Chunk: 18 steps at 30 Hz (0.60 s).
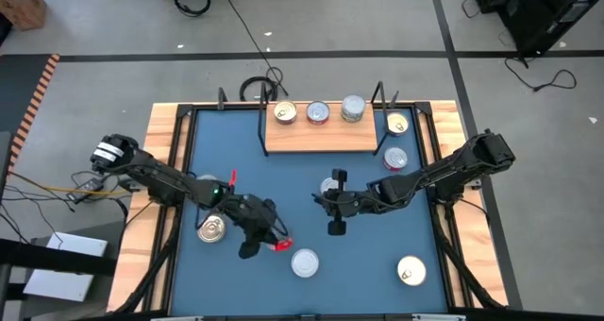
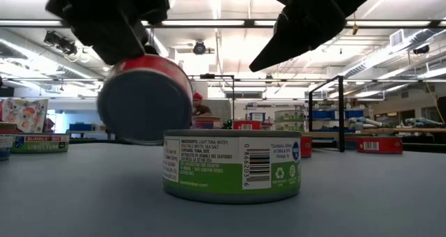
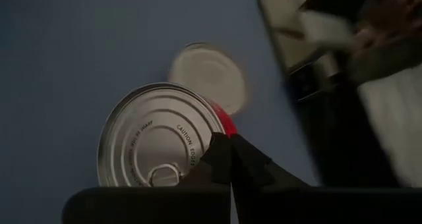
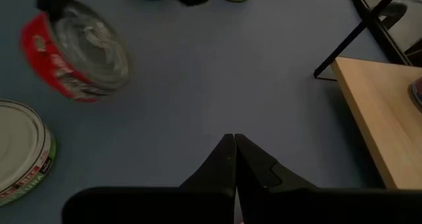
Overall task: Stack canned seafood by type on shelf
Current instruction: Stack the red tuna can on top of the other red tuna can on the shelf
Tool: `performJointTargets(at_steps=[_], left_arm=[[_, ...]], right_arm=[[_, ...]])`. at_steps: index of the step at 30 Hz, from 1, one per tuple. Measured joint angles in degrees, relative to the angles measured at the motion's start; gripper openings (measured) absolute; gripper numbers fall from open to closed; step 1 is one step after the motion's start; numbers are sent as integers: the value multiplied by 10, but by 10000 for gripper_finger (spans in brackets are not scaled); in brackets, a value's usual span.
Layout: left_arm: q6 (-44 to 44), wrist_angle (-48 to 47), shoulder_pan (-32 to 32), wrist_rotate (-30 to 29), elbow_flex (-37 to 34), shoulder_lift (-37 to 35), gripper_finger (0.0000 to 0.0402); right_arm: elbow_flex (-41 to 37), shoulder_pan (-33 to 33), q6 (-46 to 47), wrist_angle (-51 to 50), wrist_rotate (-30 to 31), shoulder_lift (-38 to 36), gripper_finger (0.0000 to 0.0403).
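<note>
We see the shelf [image 1: 321,138] at the table's [image 1: 283,179] far edge with three tins [image 1: 318,112] on it. Two tins [image 1: 396,140] lie just right of it; further tins [image 1: 305,262] sit nearer, between both arms.

in the low view we see the red-sided tin [image 2: 145,97] blurred, its top hidden by the left gripper [image 2: 115,21], itself cut off by the frame's edge. the labels of the tins on the shelf [image 1: 321,138] are too small for us to read.
</note>
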Motion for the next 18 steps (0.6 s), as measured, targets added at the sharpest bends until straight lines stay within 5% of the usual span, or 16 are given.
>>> performJointTargets(at_steps=[18], left_arm=[[-132,146,75,25,-116,4,0]], right_arm=[[0,0,2,1,0,0,11]])
